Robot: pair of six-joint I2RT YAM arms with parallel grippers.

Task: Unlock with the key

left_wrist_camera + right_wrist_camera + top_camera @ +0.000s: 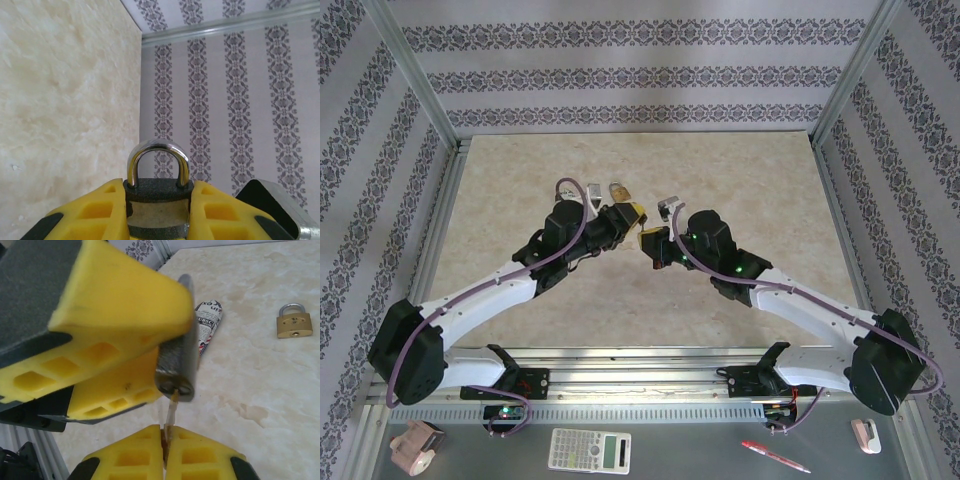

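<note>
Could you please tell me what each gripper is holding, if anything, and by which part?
The left gripper clamps the dark-grey padlock by its body, shackle free. The right gripper pinches the key by its head end.

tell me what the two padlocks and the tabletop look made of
Dark padlock: likely cast or coated metal, grainy matte grey body; mirror-bright shackle, probably chromed steel. Brass padlock: golden satin body, likely brass. Tabletop: mottled cream pattern, marble or imitation.

dk-grey padlock (158, 192): rough cast body w/ glossy shackle | fingers (215, 210): matt plastic (yellow) | key (170, 415): pale mtl
</note>
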